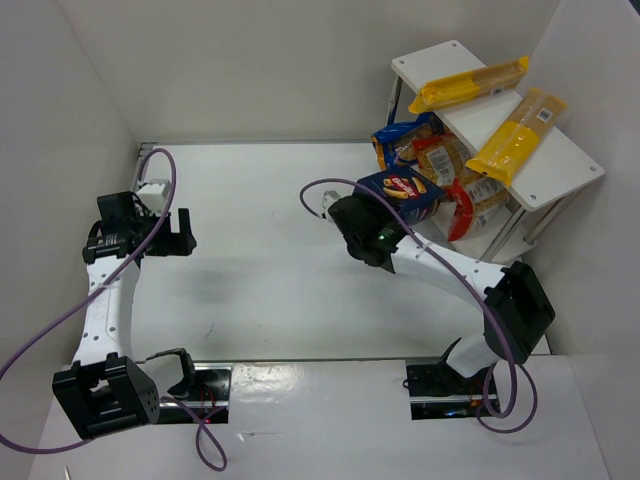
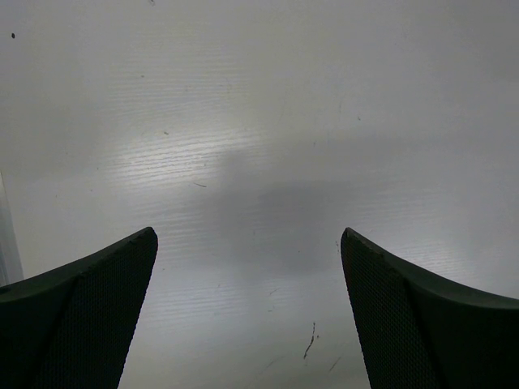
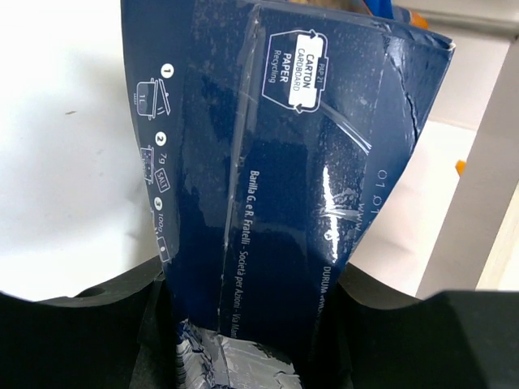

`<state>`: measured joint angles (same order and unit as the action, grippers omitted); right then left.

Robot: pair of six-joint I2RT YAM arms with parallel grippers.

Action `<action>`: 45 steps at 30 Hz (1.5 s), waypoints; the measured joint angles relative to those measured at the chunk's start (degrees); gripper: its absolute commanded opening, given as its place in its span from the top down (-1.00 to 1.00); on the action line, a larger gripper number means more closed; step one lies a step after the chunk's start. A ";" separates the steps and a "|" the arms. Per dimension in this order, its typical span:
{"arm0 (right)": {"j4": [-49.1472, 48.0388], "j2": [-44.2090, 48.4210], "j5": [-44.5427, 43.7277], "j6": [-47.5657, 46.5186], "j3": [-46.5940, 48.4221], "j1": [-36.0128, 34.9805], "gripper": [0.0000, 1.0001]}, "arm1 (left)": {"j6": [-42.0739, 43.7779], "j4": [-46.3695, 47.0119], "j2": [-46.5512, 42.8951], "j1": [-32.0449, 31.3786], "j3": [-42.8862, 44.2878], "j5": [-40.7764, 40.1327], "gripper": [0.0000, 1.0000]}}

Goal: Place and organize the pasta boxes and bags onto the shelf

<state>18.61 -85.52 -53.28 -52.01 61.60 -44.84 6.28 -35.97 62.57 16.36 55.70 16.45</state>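
Note:
My right gripper [image 1: 392, 205] is shut on a dark blue pasta box [image 1: 406, 190] and holds it just left of the white two-tier shelf [image 1: 553, 172]. The box fills the right wrist view [image 3: 300, 162], clamped between both fingers [image 3: 122, 316]. Two long yellow bags [image 1: 468, 83] [image 1: 516, 134] lie on the shelf's top board. A blue packet [image 1: 402, 140] and red packets [image 1: 470, 200] sit on the lower board. My left gripper [image 1: 177, 232] is open and empty at the table's left; its view shows only bare table between its fingertips [image 2: 97, 308].
White walls close in the table on the left, back and right. The shelf stands in the back right corner against the wall. Purple cables loop over both arms [image 1: 330, 185].

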 measured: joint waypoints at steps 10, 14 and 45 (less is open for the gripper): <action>-6.21 0.66 -0.90 -5.35 -0.17 3.65 1.00 | 0.00 0.00 0.00 0.00 0.00 0.00 -0.98; -8.37 1.14 -0.94 -7.08 -0.20 6.08 1.00 | 0.28 0.00 0.00 0.00 0.00 -0.02 -0.98; -31.58 3.48 3.21 -27.04 -8.26 19.67 1.00 | 1.11 -0.02 -0.57 0.50 0.00 0.24 -0.98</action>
<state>-12.97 -82.04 -50.06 -79.05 53.34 -25.17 7.40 -35.99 62.00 16.86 55.70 16.69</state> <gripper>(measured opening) 0.536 0.992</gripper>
